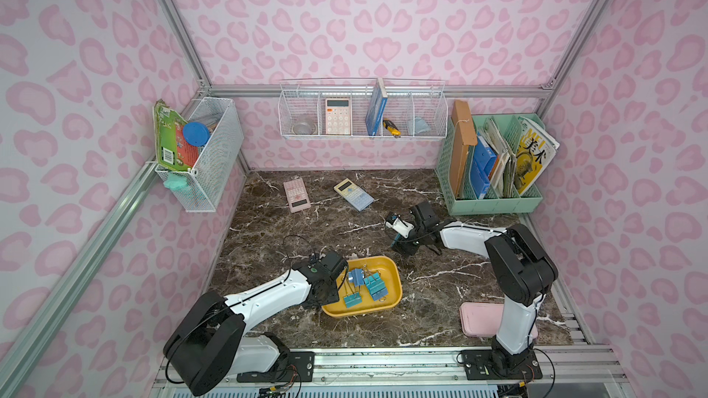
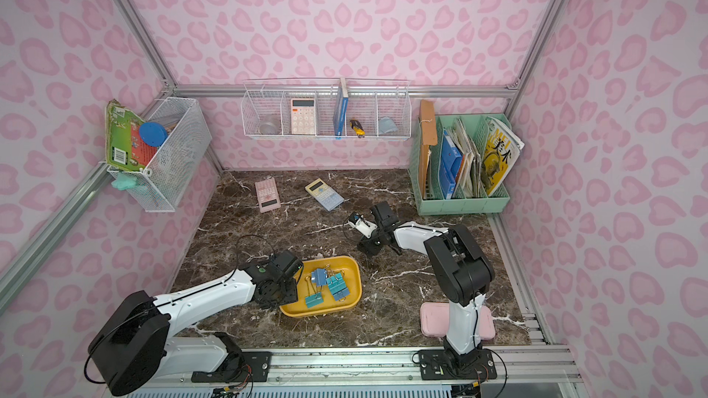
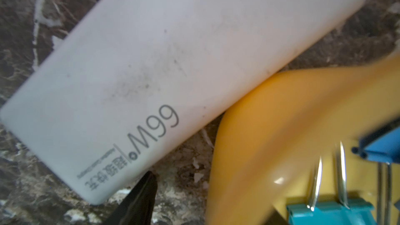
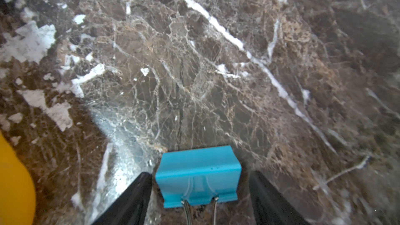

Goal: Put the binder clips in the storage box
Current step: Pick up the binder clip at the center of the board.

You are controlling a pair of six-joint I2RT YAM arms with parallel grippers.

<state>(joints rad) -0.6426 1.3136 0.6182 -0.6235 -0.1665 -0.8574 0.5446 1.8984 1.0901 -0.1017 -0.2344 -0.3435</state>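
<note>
My right gripper [image 4: 200, 173] is spread around a blue binder clip [image 4: 194, 167] on the counter [image 4: 194, 61] near the storage box [image 4: 15, 180]; its long axis runs jaw to jaw, handles toward my wrist.

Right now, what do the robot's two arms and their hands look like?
Both the left arm and right arm have white links between bulky black joints, with thin black cables. The left one bears a green round mark. The right hand has slim black fingers.
</note>
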